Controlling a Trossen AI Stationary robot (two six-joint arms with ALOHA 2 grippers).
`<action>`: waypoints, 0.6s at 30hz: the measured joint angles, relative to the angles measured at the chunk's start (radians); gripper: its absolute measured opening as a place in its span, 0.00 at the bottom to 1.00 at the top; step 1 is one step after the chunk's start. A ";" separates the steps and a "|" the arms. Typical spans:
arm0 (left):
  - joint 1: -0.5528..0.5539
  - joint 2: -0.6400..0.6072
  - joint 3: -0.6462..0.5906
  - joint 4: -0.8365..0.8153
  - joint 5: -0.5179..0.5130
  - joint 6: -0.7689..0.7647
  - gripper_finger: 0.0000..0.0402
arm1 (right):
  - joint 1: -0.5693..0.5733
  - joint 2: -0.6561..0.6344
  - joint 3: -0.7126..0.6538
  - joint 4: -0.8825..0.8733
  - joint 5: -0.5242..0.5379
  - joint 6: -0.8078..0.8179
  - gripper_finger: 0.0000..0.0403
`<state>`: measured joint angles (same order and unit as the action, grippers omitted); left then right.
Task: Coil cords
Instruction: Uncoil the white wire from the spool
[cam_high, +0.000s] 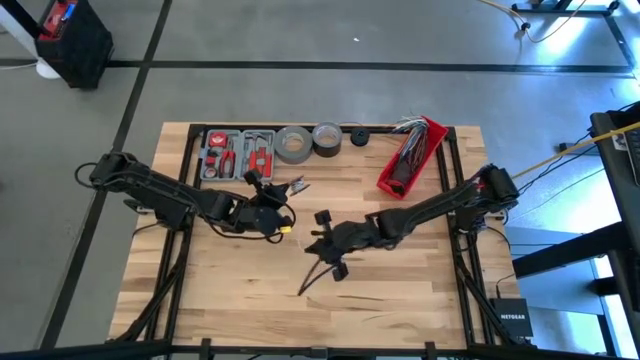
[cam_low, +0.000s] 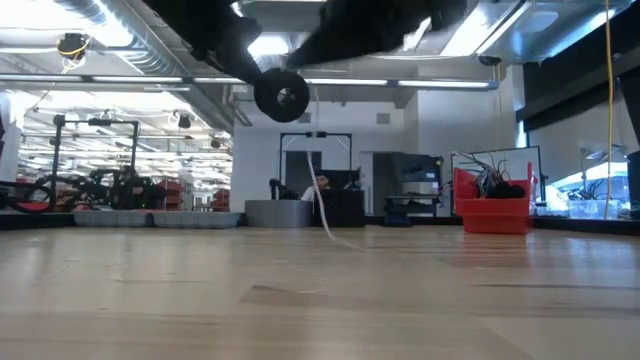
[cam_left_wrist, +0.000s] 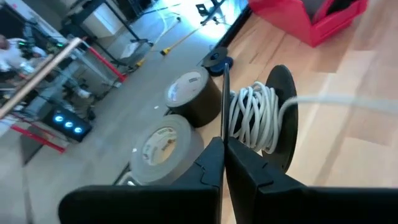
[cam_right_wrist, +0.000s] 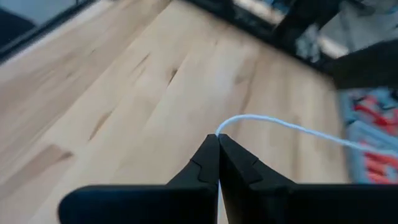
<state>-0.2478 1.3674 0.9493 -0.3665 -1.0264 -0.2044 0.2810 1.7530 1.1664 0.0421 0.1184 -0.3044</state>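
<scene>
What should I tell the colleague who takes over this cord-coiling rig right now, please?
Left gripper: shut on the black spool, held above the table's middle-left.
Right gripper: shut on the white cord, near the table's centre.
Done: several turns of cord already sit wound on the spool.
Left: a stretch of cord between the two grippers is not yet wound.
Nearby: two tape rolls and the red bin.

Bright overhead lighting, blurred wrist views

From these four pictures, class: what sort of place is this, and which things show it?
Probably a workshop or robotics lab: a wooden workbench carrying tape rolls, a tool tray and a red bin of wires, with ceiling ducts and equipment racks beyond.
</scene>
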 joint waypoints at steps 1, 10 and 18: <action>0.000 0.000 0.000 -0.001 -0.014 0.001 0.01 | -0.008 0.010 0.000 -0.012 -0.024 0.006 0.01; -0.009 -0.037 -0.001 -0.146 -0.138 -0.103 0.01 | -0.100 0.039 0.000 -0.254 -0.079 0.214 0.01; -0.085 -0.120 0.000 -0.177 -0.167 -0.132 0.01 | -0.187 0.040 0.000 -0.528 0.003 0.453 0.01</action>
<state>-0.3324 1.2471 0.9489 -0.5430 -1.1933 -0.3360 0.0944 1.7931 1.1660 -0.4861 0.1210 0.1485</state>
